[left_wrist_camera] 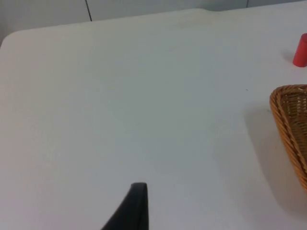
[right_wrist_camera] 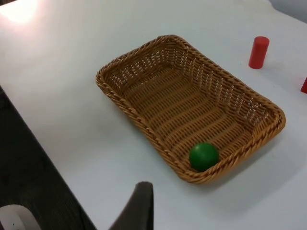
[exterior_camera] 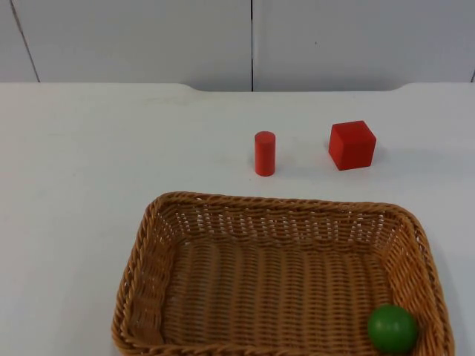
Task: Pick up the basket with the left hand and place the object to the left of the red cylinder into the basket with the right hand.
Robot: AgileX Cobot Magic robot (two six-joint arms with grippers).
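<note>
Three things stand out from the top view: my wicker basket point(exterior_camera: 282, 278) sits flat on the white table point(exterior_camera: 89, 185), a green ball point(exterior_camera: 392, 328) lies inside it in the near right corner, touching the wall, and beyond its far rim the red cylinder point(exterior_camera: 265, 153) stands upright. A red cube point(exterior_camera: 352, 145) rests to the cylinder's right, apart from it (nothing lies to the cylinder's left).

From my left wrist, one black fingertip point(left_wrist_camera: 132, 208) hangs above bare table, well apart from the basket's corner point(left_wrist_camera: 290, 127); the cylinder point(left_wrist_camera: 301, 50) stands further off. Whether my left jaws are released or clenched, I cannot tell.

From my right wrist, one fingertip point(right_wrist_camera: 136, 208) hovers near the table's edge, short of the basket point(right_wrist_camera: 144, 86). The ball point(right_wrist_camera: 203, 156) sits against the nearest corner wall, the cylinder point(right_wrist_camera: 258, 52) beyond. My right jaws' state I cannot tell either.
</note>
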